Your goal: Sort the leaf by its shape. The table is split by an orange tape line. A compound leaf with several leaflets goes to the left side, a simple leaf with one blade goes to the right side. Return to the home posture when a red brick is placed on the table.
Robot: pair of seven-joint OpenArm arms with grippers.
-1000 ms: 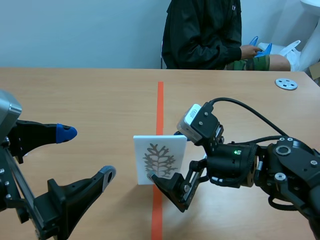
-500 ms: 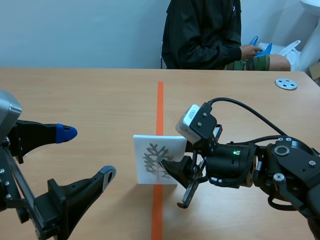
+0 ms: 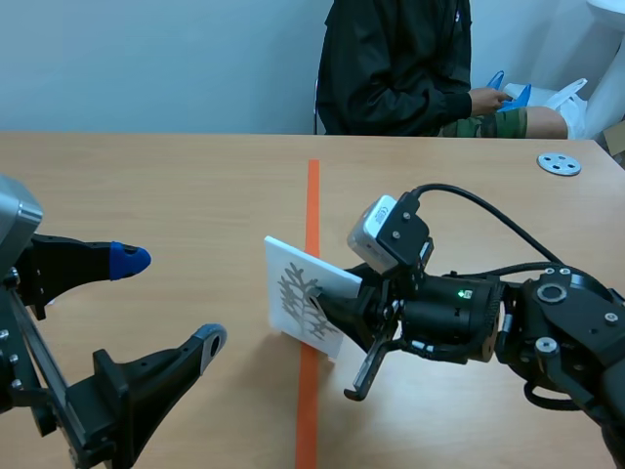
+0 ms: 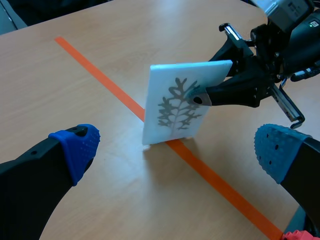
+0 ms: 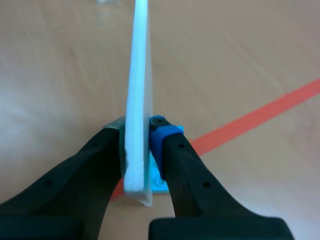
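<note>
The left gripper (image 3: 168, 301) sits nearest, low over the table (image 3: 146, 186), its jaws spread wide with nothing between the blue dotted pads (image 4: 76, 146). Ahead of it stands the leaf card (image 4: 185, 100), a thick white foam board printed with a grey leaf (image 4: 176, 104). The leaf has a central stem with many short, forked branches spreading to both sides, narrowing toward the tip. The card is on edge and tilted, with its lower edge down at the orange tape line (image 3: 312, 205). I cannot tell whether it touches the wood. The right gripper (image 5: 136, 137) is clamped on the card's side edge, one finger on the printed face and the other behind it. A small green light (image 3: 459, 291) glows on that arm. Farther off, on the right side, lies a grey disc (image 3: 559, 164). A person (image 3: 400, 68) in a dark jacket sits across the table.
</note>
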